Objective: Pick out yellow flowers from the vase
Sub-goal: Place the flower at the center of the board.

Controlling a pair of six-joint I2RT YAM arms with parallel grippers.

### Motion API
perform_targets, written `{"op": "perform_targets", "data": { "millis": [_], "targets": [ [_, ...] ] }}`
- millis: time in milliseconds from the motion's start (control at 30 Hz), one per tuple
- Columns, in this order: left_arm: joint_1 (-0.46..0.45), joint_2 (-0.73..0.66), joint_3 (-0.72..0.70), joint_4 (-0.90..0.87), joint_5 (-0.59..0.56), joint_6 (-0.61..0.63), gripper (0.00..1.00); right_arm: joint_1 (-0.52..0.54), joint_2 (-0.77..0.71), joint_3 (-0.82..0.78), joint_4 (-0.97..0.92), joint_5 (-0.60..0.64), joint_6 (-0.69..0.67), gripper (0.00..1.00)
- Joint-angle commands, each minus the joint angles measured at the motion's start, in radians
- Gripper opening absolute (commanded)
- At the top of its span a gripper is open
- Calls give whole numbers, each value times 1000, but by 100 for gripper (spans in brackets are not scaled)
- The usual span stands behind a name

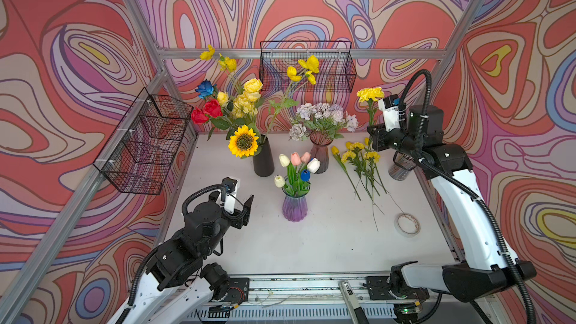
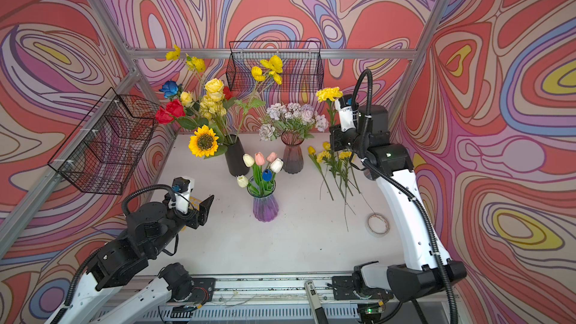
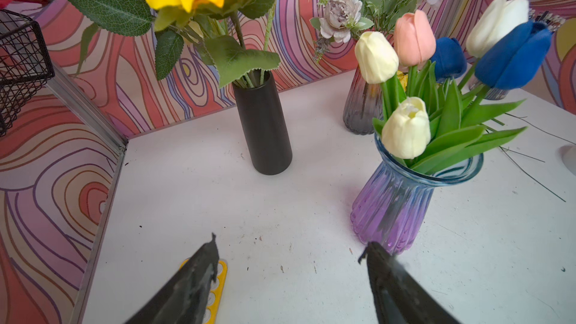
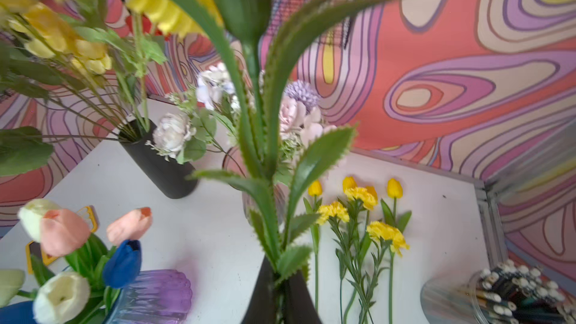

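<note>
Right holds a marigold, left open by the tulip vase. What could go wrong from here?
The right gripper grips the marigold far below its bloom; it may swing and miss the pile.
The glass jar sits close by that arm; a descent could knock it.
The left gripper is near the purple vase; a sweep might tip it.

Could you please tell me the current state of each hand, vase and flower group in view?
left hand: open, empty.
right hand: shut on marigold stem.
marigold: held upright.
black vase: upright, holding sunflower and yellow roses.
purple vase: upright, holding white, pink, blue tulips.
picked yellow flowers: lying flat on the table.
tape roll: lying flat.
</note>
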Motion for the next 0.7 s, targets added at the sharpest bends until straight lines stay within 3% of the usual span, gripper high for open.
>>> {"op": "perform_targets", "data": {
  "millis": [0, 400, 667],
  "targets": [
    [4, -31, -20, 2, -21, -29, 78, -62, 35, -59, -17, -1, 32, 0],
    [4, -92, -10, -89, -22, -53, 79, -117, 194, -262, 139, 73, 67, 0],
    [4, -57, 14, -121, -2, -50, 79, -117, 393, -259, 209, 48, 63, 0]
  ]
}}
